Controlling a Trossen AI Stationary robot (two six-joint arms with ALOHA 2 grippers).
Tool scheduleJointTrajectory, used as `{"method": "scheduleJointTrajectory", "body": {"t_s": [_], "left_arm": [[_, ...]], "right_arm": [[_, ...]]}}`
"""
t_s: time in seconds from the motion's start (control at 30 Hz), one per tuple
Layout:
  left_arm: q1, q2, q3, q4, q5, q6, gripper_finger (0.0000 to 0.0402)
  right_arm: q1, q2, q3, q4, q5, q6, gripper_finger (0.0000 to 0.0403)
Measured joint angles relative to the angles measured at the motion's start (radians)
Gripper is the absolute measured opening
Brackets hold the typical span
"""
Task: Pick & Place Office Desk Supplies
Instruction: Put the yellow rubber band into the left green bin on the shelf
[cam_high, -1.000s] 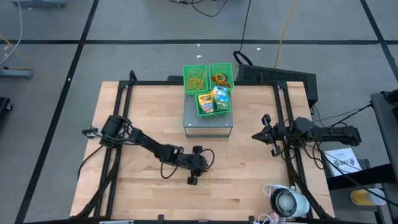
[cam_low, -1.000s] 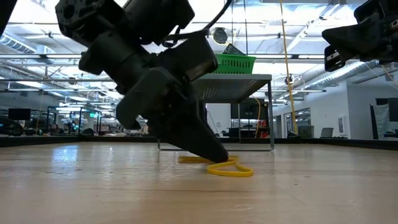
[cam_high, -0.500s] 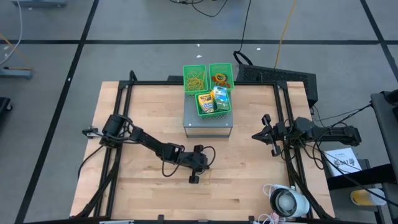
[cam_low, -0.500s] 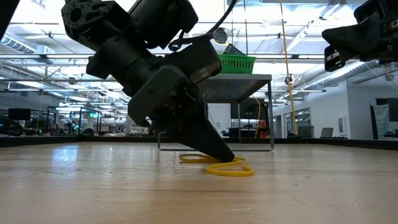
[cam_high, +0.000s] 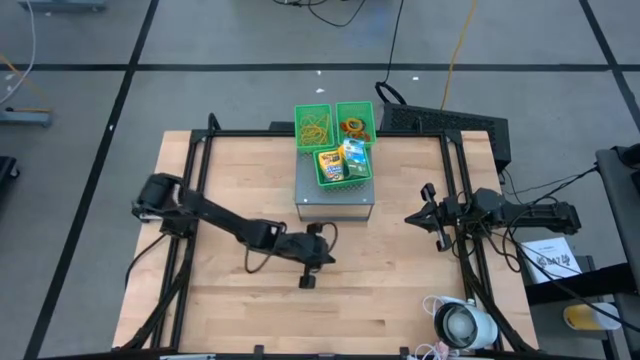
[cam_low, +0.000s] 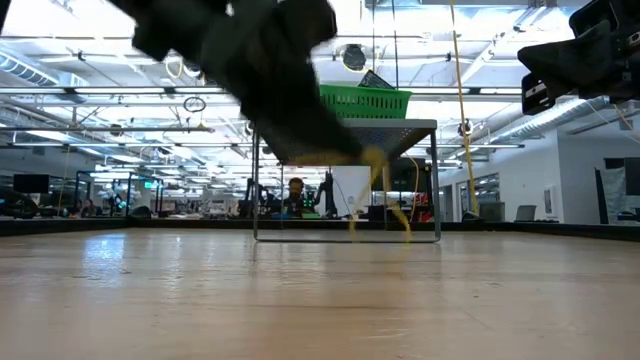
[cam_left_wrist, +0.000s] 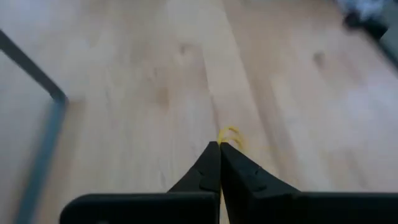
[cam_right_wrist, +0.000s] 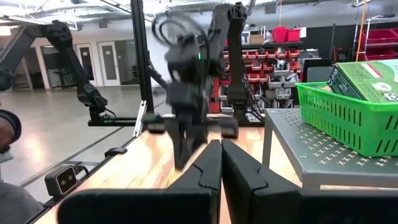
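Nearest you, your left gripper hangs above the wooden table, its fingers pressed together on a yellow rubber band that dangles in a loose loop below the tips. The left wrist view shows only a small curl of the band poking out past the closed tips, so the hold looks thin. In the high view this gripper sits just in front of the grey metal stand.

The main risk, as you judge it, is the band slipping free on the way up: it is pinched at one edge, it swings, and a quick move could shake it out or snag the hanging loop on the stand's rim or a bin wall. A drop over the wrong bin is also possible, since the three green bins sit tight together.

Farther back, on the stand, one bin holds a tangle of rubber bands, another coloured rings, the nearest a crayon box and a packet.

Your right gripper waits at the table's right edge, fingers pressed together and empty.

The left arm is smeared in the low view, so the grip point itself is hard to read; the band is too small to find from above.
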Motion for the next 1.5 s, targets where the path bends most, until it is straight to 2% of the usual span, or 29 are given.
{"method": "scheduleJointTrajectory", "body": {"t_s": [0.3, 0.47, 0.7, 1.07, 1.3, 1.5], "left_arm": [[-0.025, -0.276, 0.001, -0.045, -0.102, 0.092, 0.0002], [-0.029, -0.437, 0.002, -0.023, -0.158, 0.197, 0.0001], [0.039, -0.566, 0.002, 0.001, -0.274, 0.356, 0.0001], [0.353, -0.569, 0.003, 0.005, -0.277, 0.348, 0.0001], [0.570, -0.531, 0.003, 0.069, -0.141, 0.284, 0.0002], [0.681, -0.442, 0.003, 0.156, -0.106, 0.228, 0.0004]], "right_arm": [[0.000, 0.000, 0.000, 0.000, 0.000, 0.000, 0.0000], [0.000, 0.000, 0.000, 0.002, 0.000, 0.000, 0.0000], [0.000, 0.000, 0.000, 0.000, 0.000, 0.000, 0.0000], [0.000, 0.000, 0.000, 0.000, 0.000, 0.000, 0.0000], [0.000, 0.000, 0.000, 0.000, 0.000, 0.000, 0.0000], [0.000, 0.000, 0.000, 0.000, 0.000, 0.000, 0.0000]]}}
